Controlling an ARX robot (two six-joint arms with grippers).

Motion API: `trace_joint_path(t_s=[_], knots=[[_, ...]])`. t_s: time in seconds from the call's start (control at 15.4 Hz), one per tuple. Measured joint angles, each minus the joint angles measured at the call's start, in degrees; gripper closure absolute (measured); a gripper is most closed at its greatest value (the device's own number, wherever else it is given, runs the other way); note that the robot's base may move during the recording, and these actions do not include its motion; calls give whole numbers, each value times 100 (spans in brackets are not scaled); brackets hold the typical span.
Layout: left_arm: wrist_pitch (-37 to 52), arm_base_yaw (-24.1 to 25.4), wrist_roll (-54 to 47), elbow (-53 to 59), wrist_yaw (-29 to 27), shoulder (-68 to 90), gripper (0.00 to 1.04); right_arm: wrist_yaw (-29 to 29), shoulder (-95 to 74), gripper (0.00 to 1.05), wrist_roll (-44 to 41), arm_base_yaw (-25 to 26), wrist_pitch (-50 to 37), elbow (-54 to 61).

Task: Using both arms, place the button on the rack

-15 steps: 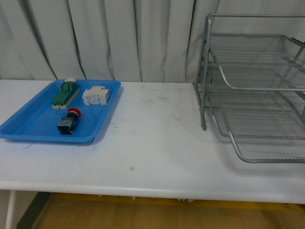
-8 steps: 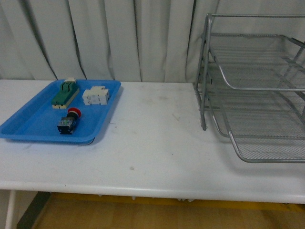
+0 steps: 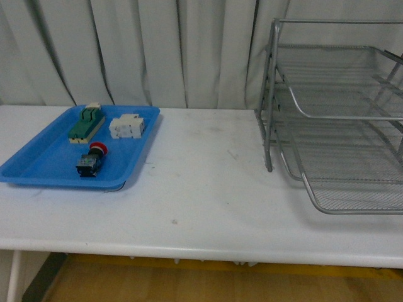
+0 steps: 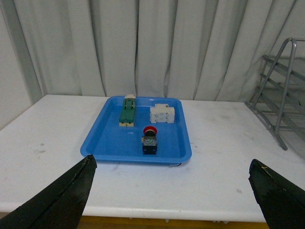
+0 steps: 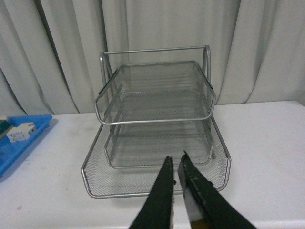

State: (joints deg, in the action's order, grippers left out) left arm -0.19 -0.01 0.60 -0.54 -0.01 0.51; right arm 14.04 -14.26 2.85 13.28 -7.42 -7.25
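Note:
The button (image 3: 90, 160), red cap on a dark body, lies in the blue tray (image 3: 38, 165) at the table's left; it also shows in the left wrist view (image 4: 150, 140). The silver wire rack (image 3: 340, 119) stands at the right, and in the right wrist view (image 5: 157, 124) its two trays face the camera. My left gripper (image 4: 171, 171) is open and empty, well short of the tray, its black fingertips (image 4: 71, 186) far apart. My right gripper (image 5: 175, 162) is shut and empty, in front of the rack's bottom tray. Neither arm shows in the front view.
A green-and-cream block (image 3: 86, 123) and a white terminal block (image 3: 127, 126) lie in the blue tray behind the button. The white table (image 3: 201, 189) runs between tray and rack, its front edge near. Pale curtains hang behind.

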Motion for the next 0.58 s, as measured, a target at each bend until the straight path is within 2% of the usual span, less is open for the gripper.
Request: trace_joint_path(t_s=[0.06,0.13,0.26,0.32,0.39,0.58], knots=[[-2,0,0,0,0,0,7,-243,129,103,-138,-199,57,105],[-2,0,0,0,0,0,7,-313,481,103,-177,-243,577,144],[-2,0,0,0,2,0,7,-686,1040,103,-229,-531,769,282],[0,0,0,0,-7,0,7,-1198,1069,103,-243,-1099,789,299],[-2,0,0,0,2,0,7,-1272,1078,103,-256,-1388,789,352],[-4,0,0,0,2,0,7,-1405,1169,103,-254,-1327,785,428]])
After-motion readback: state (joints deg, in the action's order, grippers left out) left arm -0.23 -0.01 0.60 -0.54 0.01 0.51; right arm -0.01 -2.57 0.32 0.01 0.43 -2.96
